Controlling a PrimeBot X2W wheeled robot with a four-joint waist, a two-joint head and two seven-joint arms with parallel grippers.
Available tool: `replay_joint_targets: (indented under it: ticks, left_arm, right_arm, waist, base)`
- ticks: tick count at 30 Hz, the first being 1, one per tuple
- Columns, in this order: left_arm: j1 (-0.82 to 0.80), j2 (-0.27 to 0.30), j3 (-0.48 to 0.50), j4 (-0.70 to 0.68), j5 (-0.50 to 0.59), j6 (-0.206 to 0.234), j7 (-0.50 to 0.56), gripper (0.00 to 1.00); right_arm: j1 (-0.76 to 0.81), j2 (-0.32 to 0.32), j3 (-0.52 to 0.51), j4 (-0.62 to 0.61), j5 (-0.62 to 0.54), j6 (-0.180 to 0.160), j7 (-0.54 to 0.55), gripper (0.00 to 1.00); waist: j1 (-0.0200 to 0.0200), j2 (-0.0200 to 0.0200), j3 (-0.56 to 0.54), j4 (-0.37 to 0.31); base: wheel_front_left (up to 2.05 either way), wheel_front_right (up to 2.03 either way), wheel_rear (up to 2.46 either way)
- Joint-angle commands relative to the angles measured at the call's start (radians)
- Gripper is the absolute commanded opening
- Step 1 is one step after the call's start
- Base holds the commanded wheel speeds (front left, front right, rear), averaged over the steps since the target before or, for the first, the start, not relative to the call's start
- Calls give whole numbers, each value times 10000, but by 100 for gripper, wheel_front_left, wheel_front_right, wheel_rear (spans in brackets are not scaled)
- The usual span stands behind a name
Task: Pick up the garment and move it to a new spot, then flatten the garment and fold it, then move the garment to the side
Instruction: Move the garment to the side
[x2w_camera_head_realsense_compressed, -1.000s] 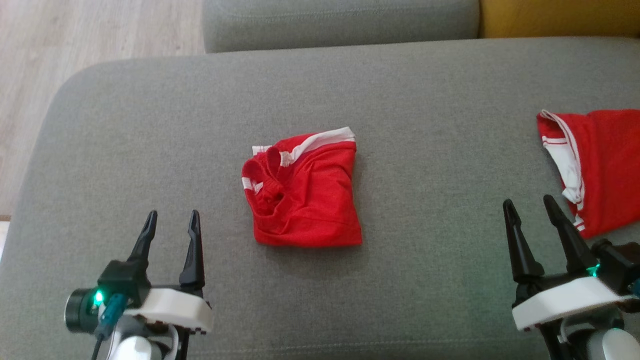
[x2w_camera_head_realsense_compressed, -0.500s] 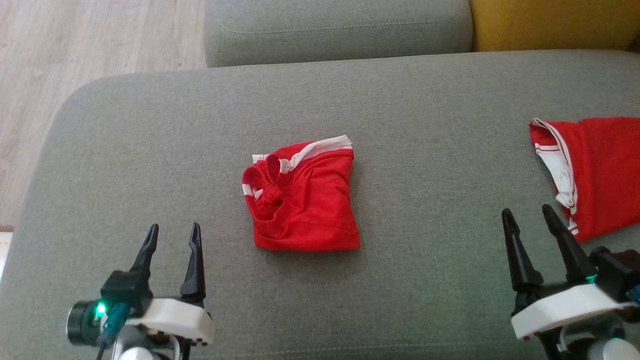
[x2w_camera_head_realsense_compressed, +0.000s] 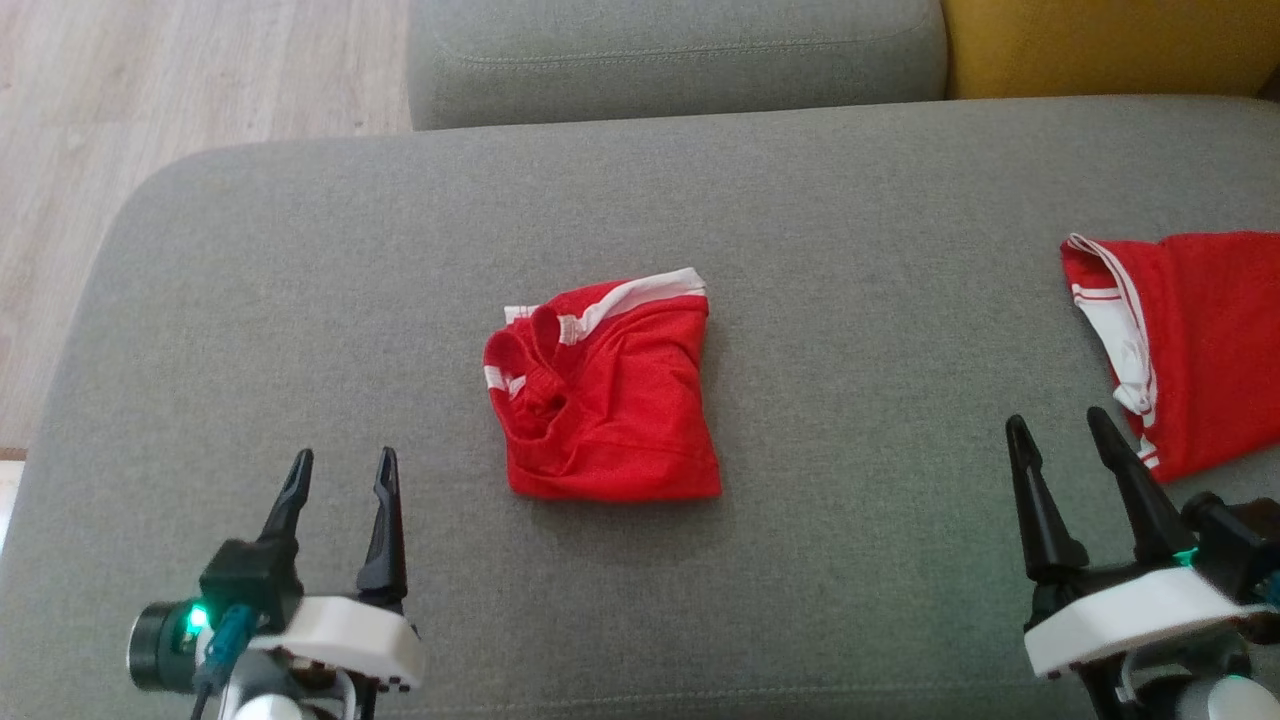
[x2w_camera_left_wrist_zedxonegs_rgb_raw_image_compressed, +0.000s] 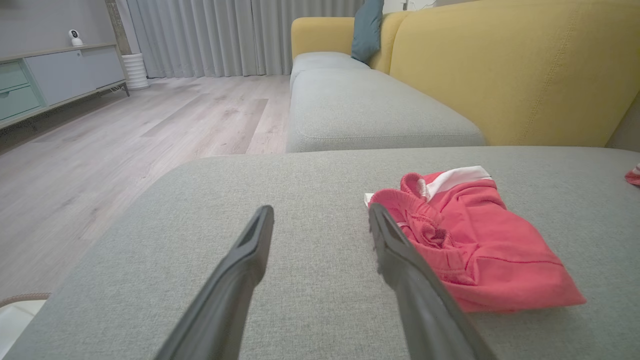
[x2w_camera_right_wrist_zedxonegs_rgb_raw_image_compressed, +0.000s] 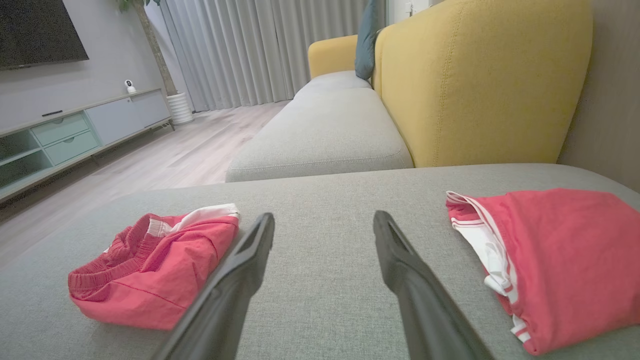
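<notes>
A red garment (x2w_camera_head_realsense_compressed: 620, 410) with a white stripe and a bunched waistband lies folded into a compact square in the middle of the grey sofa cushion (x2w_camera_head_realsense_compressed: 300, 260). It also appears in the left wrist view (x2w_camera_left_wrist_zedxonegs_rgb_raw_image_compressed: 480, 250) and the right wrist view (x2w_camera_right_wrist_zedxonegs_rgb_raw_image_compressed: 160, 265). My left gripper (x2w_camera_head_realsense_compressed: 342, 458) hovers open and empty at the cushion's front left, short of the garment (x2w_camera_left_wrist_zedxonegs_rgb_raw_image_compressed: 320, 210). At the front right, my right gripper (x2w_camera_head_realsense_compressed: 1056, 420) is likewise open and empty (x2w_camera_right_wrist_zedxonegs_rgb_raw_image_compressed: 324, 217), between the two red pieces.
A second red garment (x2w_camera_head_realsense_compressed: 1200, 340) with white trim lies at the cushion's right edge (x2w_camera_right_wrist_zedxonegs_rgb_raw_image_compressed: 550, 250). Another grey seat cushion (x2w_camera_head_realsense_compressed: 670, 50) and a yellow backrest (x2w_camera_head_realsense_compressed: 1110, 45) stand behind. Wooden floor (x2w_camera_head_realsense_compressed: 150, 80) lies off the left edge.
The whole head view has shifted down a little, so the camera moved. Both garments lie as before, and both grippers stay open in about the same places.
</notes>
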Motion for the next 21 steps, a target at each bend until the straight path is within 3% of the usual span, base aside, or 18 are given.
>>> replay_joint_targets:
  ticks: [1,12,21]
  left_arm:
    - [-454,180,336,-417,-59,76,-52,100]
    - [-950,201,167,-669,33,69,-160,100]
    - [-1999,-43,-207,-682,155,-144,-498,100]
  right_arm:
    - [-278,-82,120,-377,-39,39,28,100]
    - [-835,-150,154,153,96,39,384,100]
    - [-2940,-133,1360,2432,547,39,290,100]
  waist:
    - [0,-1,30,18]
    - [0,-1,568,521]
    - [0,-1,1544,1750]
  base:
    - [0,0,0]
    - [0,0,0]
    - [0,0,0]
